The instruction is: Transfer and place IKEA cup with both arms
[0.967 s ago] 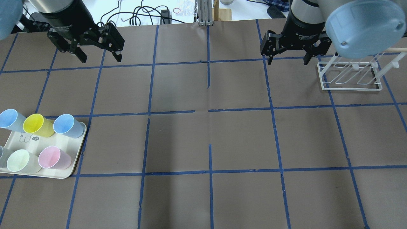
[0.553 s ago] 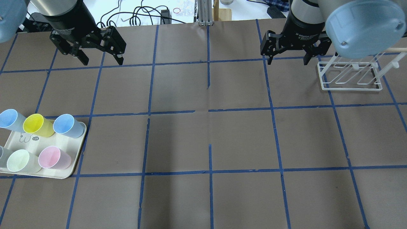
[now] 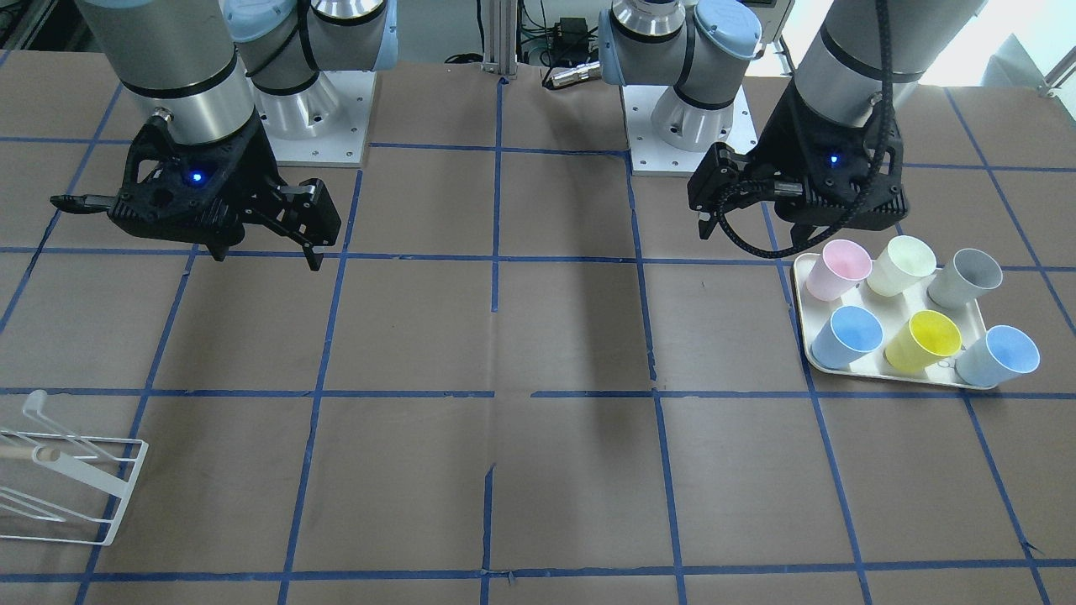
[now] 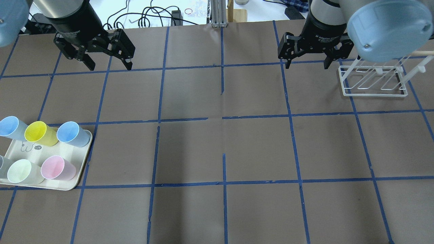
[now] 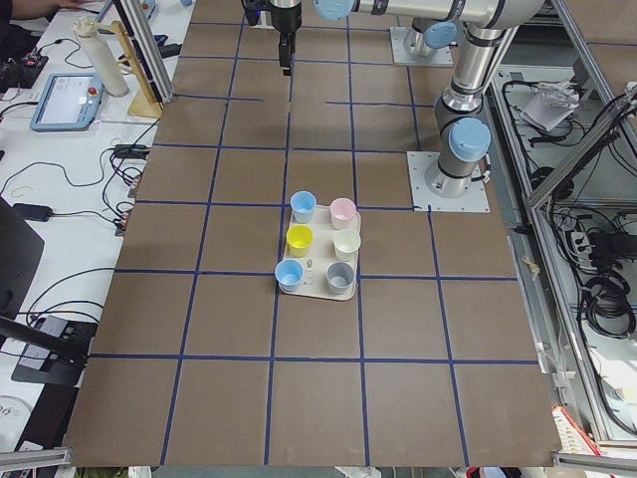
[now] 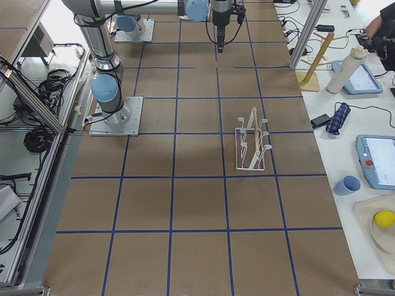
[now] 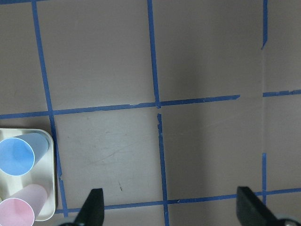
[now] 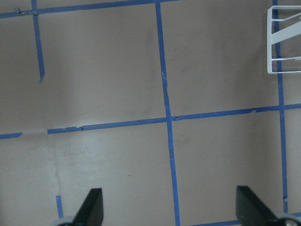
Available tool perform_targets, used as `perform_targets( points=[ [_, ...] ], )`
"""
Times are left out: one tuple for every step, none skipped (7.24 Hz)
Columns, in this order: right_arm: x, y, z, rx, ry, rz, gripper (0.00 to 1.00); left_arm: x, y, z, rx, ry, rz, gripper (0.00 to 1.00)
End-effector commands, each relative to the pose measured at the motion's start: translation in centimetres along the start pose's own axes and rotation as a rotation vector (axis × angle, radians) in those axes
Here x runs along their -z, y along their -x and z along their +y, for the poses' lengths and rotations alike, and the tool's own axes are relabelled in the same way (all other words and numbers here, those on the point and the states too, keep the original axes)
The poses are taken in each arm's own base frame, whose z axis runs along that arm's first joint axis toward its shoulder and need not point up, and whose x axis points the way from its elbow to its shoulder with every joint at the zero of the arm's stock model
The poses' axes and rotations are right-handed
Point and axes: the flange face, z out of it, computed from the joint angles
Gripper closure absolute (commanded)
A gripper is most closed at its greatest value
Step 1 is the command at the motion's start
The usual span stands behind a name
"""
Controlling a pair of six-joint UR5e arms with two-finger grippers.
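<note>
The pale pink IKEA cup stands upright at the near right corner of a cream tray at the table's left edge. It also shows in the front view and at the lower left of the left wrist view. My left gripper is open and empty, high above the table's far left, well away from the tray. My right gripper is open and empty above the far right, beside the rack. Both wrist views show wide-open fingers over bare table.
The tray also holds two light blue cups, a yellow cup, a cream-white cup and a grey cup. A white wire rack stands at the far right. Blue tape lines grid the brown table.
My left gripper has shifted slightly to the right and toward the near side in the overhead view. The right gripper and the cups have not moved.
</note>
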Motion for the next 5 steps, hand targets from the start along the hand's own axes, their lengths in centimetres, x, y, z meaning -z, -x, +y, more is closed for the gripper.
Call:
perform_targets(
  points=[
    [0.00,0.02,-0.01,0.000,-0.001,-0.005,0.00,0.04,-0.03,0.16,-0.001,0.000,0.001,0.00],
    [-0.03,0.01,0.02,0.000,0.002,-0.003,0.00,-0.10,-0.01,0.04,-0.001,0.002,0.001,0.00],
    [-0.03,-0.01,0.02,0.000,0.002,-0.002,0.00,0.04,-0.03,0.16,-0.001,0.000,0.001,0.00],
    [-0.03,0.01,0.02,0.000,0.002,-0.003,0.00,0.41,-0.15,0.54,-0.003,-0.004,0.000,0.00],
    [-0.03,0.01,0.02,0.000,0.002,-0.003,0.00,0.58,-0.16,0.64,-0.003,-0.009,0.000,0.00]
  ],
)
